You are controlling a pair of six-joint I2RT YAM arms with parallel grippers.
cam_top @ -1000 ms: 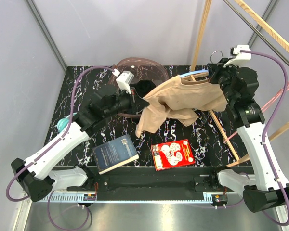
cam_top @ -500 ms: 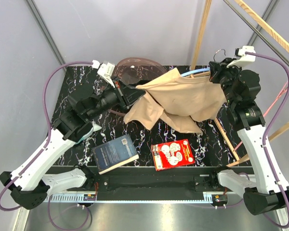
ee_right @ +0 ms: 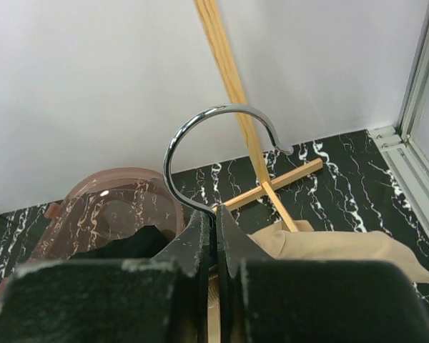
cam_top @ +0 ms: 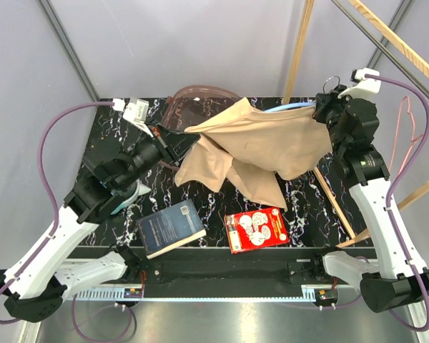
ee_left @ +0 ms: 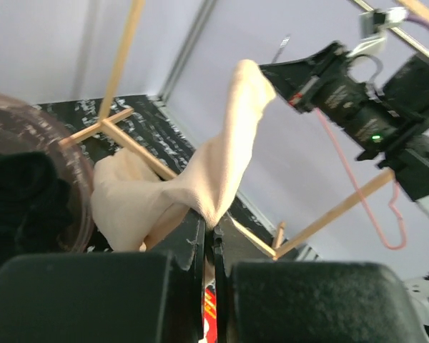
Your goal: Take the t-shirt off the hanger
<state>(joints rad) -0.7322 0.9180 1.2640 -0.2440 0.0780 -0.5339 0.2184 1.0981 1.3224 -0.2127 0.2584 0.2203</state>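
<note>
**A:** Which step is going on here?

**B:** The pulling-off step, I think. Nearest the arm bases, a book (cam_top: 170,227) and a red packet (cam_top: 256,229) are lying on the worktop (cam_top: 300,214), and nothing is touching them. Above them, the left tool (cam_top: 175,146) is pinching a fold of the t-shirt (cam_top: 261,146), its fingers (ee_left: 193,236) pressed together with the cloth between. The t-shirt is hanging in the air, stretched between both tools. Farther back, the right tool (cam_top: 320,108) is clamping the neck of the hanger (ee_right: 225,107), just under the metal hook.

**A:** What is the next move asking for?

**B:** In my judgement, the left tool should be drawing the cloth away to its own side while the right one is holding the hanger steady, until the cloth is slipping off the end.

**A:** What is hard to see?

**B:** The cloth is covering almost the whole hanger. Only the hook and a short pale blue piece are showing, so I cannot tell how much of the shirt is on it. I also cannot tell if the lowest corner is touching the worktop. Farthest away, a pinkish bowl (cam_top: 193,96) is partly hiding behind the cloth, with something dark inside that I cannot name.
</note>
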